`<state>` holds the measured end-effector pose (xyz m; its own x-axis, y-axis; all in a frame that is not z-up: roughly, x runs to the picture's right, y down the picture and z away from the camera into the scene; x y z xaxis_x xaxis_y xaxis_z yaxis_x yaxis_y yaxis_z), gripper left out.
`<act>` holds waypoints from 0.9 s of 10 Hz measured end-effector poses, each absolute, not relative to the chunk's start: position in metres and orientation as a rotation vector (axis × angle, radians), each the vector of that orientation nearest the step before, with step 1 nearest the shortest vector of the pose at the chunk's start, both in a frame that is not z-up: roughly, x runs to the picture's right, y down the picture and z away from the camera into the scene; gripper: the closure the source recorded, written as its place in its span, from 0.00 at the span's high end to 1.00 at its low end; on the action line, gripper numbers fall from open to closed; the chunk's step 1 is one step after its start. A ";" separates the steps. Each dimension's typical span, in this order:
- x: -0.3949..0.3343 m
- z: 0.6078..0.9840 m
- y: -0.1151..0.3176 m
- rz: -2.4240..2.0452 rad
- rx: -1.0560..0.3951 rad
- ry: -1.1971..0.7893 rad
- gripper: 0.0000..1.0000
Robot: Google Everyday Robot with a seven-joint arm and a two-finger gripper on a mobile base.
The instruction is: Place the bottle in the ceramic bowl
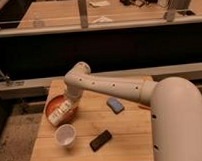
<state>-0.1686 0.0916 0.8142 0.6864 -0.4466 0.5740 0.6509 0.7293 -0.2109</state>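
Wooden table (127,130): at nine o'clock the gripper (69,105) hangs over the ceramic bowl (50,103), with a cup (59,115) at the bowl's six o'clock rim. Whether it grips, I cannot tell. Best let go nearer the centre.

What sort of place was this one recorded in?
Probably a robotics lab or workshop: a small wooden table, a railed partition behind it, a larger table beyond. The tool is over the bowl.
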 end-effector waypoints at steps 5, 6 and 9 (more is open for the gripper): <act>-0.168 0.815 0.091 -0.620 -0.421 -0.518 0.35; -0.168 0.816 0.091 -0.616 -0.420 -0.518 0.35; -0.168 0.817 0.091 -0.608 -0.420 -0.517 0.35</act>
<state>-0.1679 0.0913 0.8167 0.7027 -0.4275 0.5688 0.6300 0.7453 -0.2183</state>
